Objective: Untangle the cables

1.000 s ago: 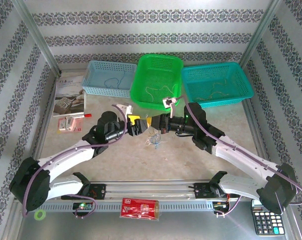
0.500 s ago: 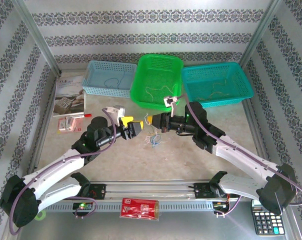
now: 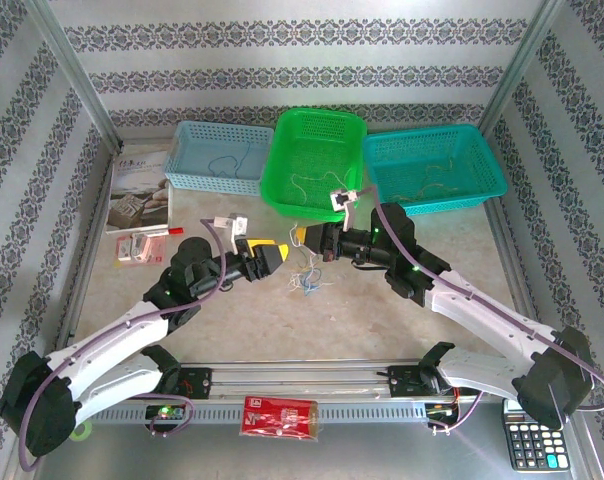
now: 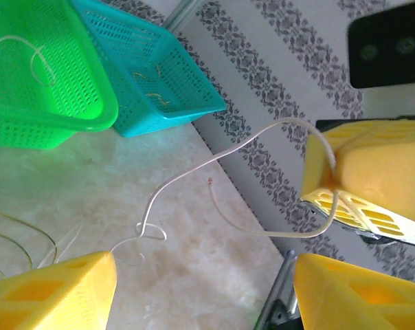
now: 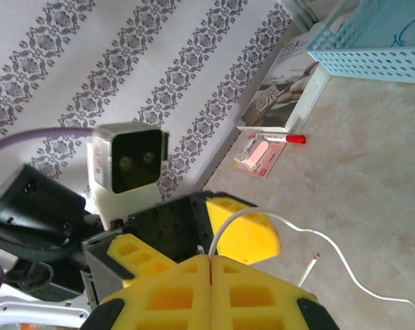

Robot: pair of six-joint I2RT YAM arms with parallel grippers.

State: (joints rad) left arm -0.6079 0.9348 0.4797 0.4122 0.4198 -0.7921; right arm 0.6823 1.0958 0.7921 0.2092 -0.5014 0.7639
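No text can be read anywhere. The booklet (image 3: 142, 190), well left of the left fingers (image 3: 270, 250), has a dark heading too small to make out. The red packet (image 3: 279, 415), well behind both, carries a blurred white label. The key markings on the calculator (image 3: 535, 445), far behind and right of the right fingers (image 3: 305, 236), are illegible.

Bright, even light fills the sharp top view, with faint soft shadows on the table (image 3: 332, 320). Both wrist views look pale and hazy; the near fingers (image 4: 53, 292) are blurred, and the green basket (image 4: 49, 103) tints the table beside it.
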